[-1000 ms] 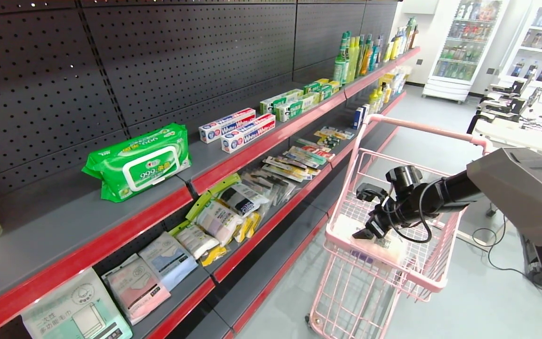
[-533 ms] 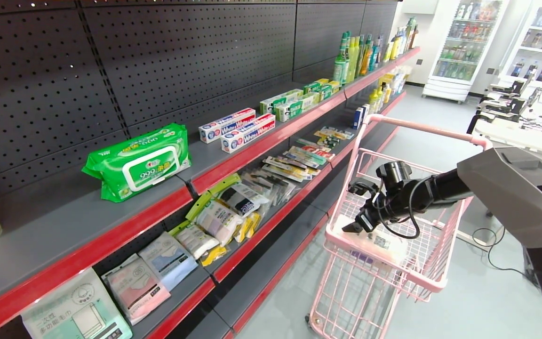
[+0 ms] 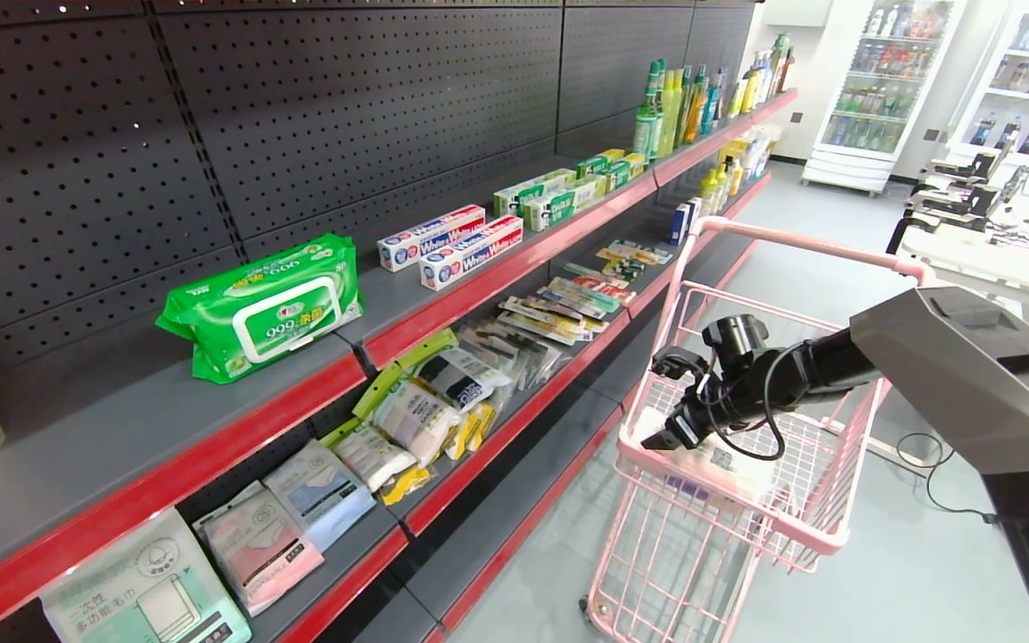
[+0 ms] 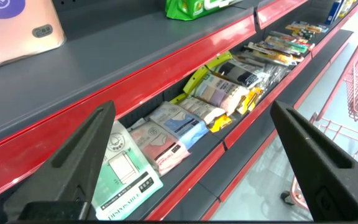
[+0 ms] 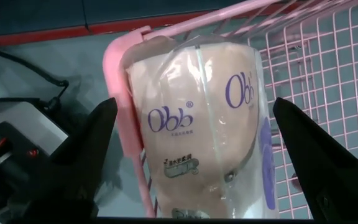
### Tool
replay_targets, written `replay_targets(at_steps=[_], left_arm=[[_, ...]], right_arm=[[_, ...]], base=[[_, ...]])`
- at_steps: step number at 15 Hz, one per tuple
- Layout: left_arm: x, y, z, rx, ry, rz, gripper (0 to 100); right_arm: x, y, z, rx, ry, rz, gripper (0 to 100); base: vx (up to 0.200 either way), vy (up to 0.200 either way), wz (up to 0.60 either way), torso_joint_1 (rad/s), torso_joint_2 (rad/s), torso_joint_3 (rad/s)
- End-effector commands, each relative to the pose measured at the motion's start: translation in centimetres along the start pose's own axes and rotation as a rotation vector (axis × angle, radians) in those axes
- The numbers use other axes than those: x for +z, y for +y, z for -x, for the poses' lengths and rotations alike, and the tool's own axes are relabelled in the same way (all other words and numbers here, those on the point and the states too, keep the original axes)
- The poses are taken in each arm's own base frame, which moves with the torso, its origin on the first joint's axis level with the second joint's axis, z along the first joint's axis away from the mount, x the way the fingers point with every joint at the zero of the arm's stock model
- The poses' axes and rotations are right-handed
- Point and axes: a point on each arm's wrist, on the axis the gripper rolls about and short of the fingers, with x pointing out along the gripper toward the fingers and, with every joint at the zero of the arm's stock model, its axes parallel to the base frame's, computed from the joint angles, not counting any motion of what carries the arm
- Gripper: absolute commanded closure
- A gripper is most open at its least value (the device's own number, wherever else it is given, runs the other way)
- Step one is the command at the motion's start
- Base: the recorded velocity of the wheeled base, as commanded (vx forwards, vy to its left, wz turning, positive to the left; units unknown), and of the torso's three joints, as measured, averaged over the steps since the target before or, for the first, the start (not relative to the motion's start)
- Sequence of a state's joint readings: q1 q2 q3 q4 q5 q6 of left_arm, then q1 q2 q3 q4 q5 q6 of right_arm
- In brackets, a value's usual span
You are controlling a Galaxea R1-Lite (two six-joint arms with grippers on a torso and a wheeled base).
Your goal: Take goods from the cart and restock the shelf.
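My right pincer [image 5: 194, 106] is spread wide over the tissue pack [image 5: 197, 124], with one finger [image 5: 82, 162] on either side of it. I cannot tell whether either finger touches the wrap. From the head view the right pincer [image 3: 662, 438] hangs at the corner of the pink cart [image 3: 747, 527] nearest the shelf [image 3: 166, 429], just above the tissue pack [image 3: 729, 469]. The pack is pale with purple print under clear film. It lies in the cart's upper basket, pressed against the pink rim [image 5: 120, 56].

My left pincer [image 4: 191, 106] is also spread, with nothing between its fingers, and it faces the lower shelf tiers. Beyond it, flat packets [image 4: 166, 134] lie in a row on the tier under the red edge. A paper roll pack [image 4: 11, 28] sits on the tier above.

A green wet wipes pack [image 3: 260, 304] lies on that upper tier. Toothpaste boxes [image 3: 452, 246] lie farther along it, well apart from the cart.
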State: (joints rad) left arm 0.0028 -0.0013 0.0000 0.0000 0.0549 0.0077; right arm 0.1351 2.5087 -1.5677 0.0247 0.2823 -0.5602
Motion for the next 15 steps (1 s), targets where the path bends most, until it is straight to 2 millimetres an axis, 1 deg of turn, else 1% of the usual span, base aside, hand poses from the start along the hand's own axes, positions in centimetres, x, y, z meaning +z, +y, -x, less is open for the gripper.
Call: replay_targets(at_steps=[1, 7, 10, 13, 15], left_arm=[[0.0, 0.0, 0.0, 0.001, 0.001, 0.000, 0], [0.0, 0.0, 0.0, 0.001, 0.001, 0.000, 0], [0.0, 0.0, 0.0, 0.001, 0.001, 0.000, 0], [0.0, 0.0, 0.0, 0.001, 0.001, 0.000, 0], [0.0, 0.0, 0.0, 0.001, 0.001, 0.000, 0]], right_arm=[[-0.1, 0.1, -0.2, 0.006, 0.005, -0.001, 0], [-0.8, 0.0, -1.2, 0.018, 0.017, -0.009, 0], [-1.0, -0.5, -1.4, 0.010, 0.014, -0.014, 0], [-1.4, -1.1, -1.4, 0.002, 0.017, -0.026, 0], [-1.3, -1.3, -1.0, -0.005, 0.011, -0.023, 0]], base=[[0.000, 0.000, 0.00, 0.000, 0.00, 0.000], [0.000, 0.000, 0.00, 0.000, 0.00, 0.000], [0.000, 0.000, 0.00, 0.000, 0.00, 0.000], [0.000, 0.000, 0.00, 0.000, 0.00, 0.000], [0.000, 0.000, 0.00, 0.000, 0.00, 0.000]])
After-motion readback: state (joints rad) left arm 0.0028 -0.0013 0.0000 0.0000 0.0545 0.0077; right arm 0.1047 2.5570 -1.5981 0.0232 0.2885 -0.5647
